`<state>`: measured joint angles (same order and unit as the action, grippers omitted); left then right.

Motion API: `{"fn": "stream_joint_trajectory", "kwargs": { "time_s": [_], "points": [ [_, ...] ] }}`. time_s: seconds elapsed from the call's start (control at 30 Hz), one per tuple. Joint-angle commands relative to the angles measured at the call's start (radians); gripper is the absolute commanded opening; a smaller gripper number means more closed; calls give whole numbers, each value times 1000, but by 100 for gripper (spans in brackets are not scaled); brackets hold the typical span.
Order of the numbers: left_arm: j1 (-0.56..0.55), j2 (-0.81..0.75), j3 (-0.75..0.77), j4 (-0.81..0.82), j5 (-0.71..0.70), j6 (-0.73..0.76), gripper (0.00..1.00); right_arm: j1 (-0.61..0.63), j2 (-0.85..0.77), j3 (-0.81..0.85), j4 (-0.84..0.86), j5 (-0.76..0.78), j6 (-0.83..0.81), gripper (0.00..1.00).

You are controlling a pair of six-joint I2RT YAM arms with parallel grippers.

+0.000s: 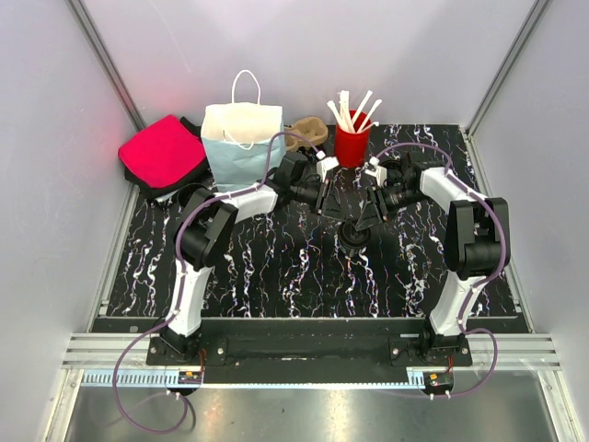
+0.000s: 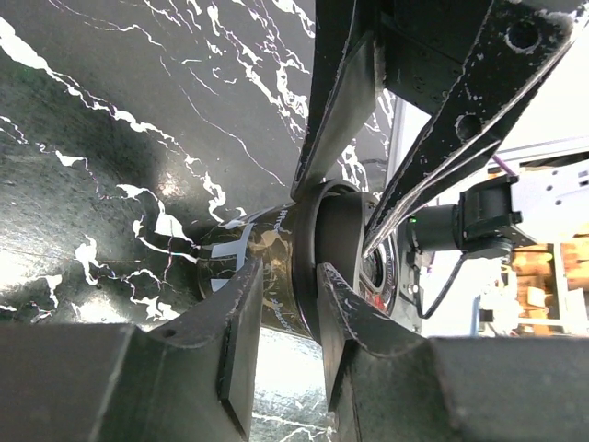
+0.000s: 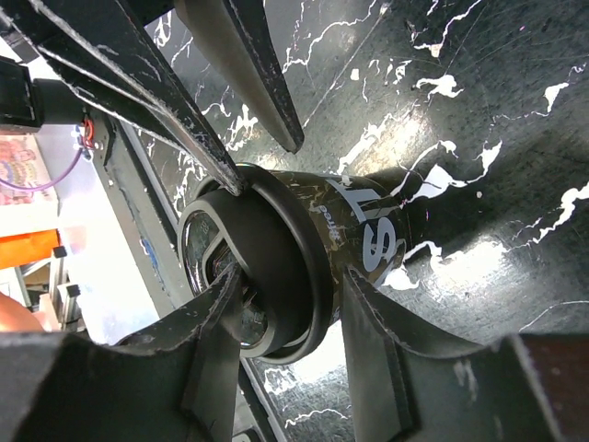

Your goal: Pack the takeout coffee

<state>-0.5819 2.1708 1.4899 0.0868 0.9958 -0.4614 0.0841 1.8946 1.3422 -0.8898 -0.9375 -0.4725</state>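
**Item 1: takeout coffee**. Small round cup with a dark glossy wall and white printed lettering. It has a black plastic lid with a raised rim around a recessed top. It sits at the centre of the top view, over the tabletop, between the two hands. Whether its base rests on the surface cannot be told.

**Item 2: right hand**. Black tapered fingers, scuffed white along the edges. One finger lies over the lid top and the other presses the cup wall just under the rim. The hand is closed on the cup's lidded end.

**Item 3: left hand**. Same build, meeting the cup from the opposite side. The jaws are partly apart. One tip touches the lid rim and the other bears on the lid, so the hand is gripping the cup.

**Item 4: arms.** White links, black joints, purple cables. Each rises from its base at the bottom of the top view and folds at the elbow. The forearms reach inward and the wrists angle toward each other at the centre.

**Item 5: tabletop.** Black, polished, veined white like marble.

**Item 6: paper bag**. Upright, white above and pale blue below, with loop handles. Upper centre-left of the top view.

**Item 7: red cup**. Holds white stirrers. Upper centre of the top view.

**Item 8: pouch**. Soft magenta fabric, upper left of the top view.
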Motion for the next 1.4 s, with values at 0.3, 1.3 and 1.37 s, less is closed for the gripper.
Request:
{"fn": "stream_joint_trajectory", "kwargs": {
  "time_s": [0.3, 1.3, 1.37],
  "points": [
    [-59, 93, -65, -248, -134, 155, 41, 40, -20, -67, 65, 246, -43, 47],
    [31, -192, -19, -171, -115, 132, 71, 69, -138, -141, 143, 324, -12, 45],
    [39, -218, -32, -148, -102, 116, 72, 71, -138, -143, 146, 330, -11, 45]
  ]
}}
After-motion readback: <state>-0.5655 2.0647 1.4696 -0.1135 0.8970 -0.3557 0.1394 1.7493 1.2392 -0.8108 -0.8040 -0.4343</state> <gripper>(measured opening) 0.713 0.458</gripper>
